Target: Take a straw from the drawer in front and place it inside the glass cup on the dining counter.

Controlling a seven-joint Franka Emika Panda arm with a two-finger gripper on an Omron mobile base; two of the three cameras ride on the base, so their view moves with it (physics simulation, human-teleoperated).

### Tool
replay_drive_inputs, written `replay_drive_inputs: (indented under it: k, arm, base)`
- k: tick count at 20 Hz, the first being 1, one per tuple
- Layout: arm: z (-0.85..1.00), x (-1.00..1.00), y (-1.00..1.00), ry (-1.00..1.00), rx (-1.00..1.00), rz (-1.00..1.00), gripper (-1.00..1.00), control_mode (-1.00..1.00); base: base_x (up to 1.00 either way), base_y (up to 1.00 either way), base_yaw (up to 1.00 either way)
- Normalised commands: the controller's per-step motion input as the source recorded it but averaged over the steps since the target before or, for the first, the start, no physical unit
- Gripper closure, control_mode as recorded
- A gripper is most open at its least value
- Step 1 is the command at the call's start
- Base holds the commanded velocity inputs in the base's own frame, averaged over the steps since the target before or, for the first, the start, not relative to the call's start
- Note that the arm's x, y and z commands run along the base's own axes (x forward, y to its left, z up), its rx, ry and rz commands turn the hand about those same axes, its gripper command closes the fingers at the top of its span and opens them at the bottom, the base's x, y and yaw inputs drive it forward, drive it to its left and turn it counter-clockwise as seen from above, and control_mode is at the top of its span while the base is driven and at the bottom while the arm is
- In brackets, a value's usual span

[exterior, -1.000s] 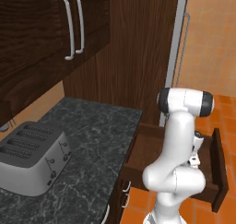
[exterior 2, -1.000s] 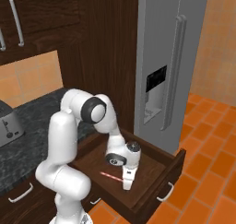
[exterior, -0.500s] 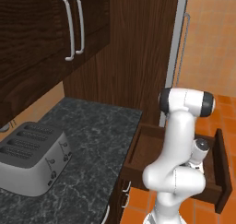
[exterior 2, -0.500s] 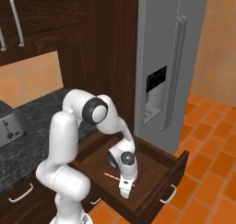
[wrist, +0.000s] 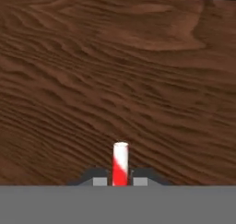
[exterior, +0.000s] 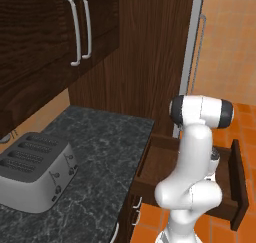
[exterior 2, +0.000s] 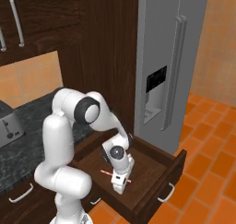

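Note:
The dark wooden drawer (exterior 2: 159, 184) stands pulled open, and it also shows past my arm in the left base view (exterior: 239, 184). On its floor lies the red-and-white striped straw (exterior 2: 106, 173). My gripper (exterior 2: 119, 187) reaches down into the drawer right over the straw. In the hand view the straw (wrist: 120, 164) stands up between my two fingertips (wrist: 100, 181), which sit tight on either side of it; my gripper (wrist: 120, 181) is shut on it. The drawer's small white handle (exterior 2: 167, 194) is on its front. The glass cup and the dining counter are out of view.
A black speckled worktop (exterior: 102, 154) with a silver toaster (exterior: 32, 173) lies left of the drawer. Dark upper cabinets with long silver handles (exterior: 76, 29) hang above. A grey fridge (exterior 2: 173, 66) stands right behind the drawer. Orange floor tiles (exterior 2: 207, 172) spread to the right.
My hand has dropped lower into the drawer, down onto the straw. The drawer and the straw have stayed where they were.

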Motion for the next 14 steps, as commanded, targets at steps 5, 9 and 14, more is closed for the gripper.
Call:
replay_drive_inputs:
  k: [5,9,14]
  arm:
    - [1.00,0.00,-0.44,0.00,0.11,0.00,1.00,-1.00]
    - [1.00,0.31,-0.39,0.03,0.15,0.00,1.00,-1.00]
    - [1.00,0.51,-0.17,0.14,0.21,0.00,1.00,-1.00]
  base:
    - [0.00,0.00,0.00]
    - [0.00,0.00,0.00]
    - [0.00,0.00,0.00]
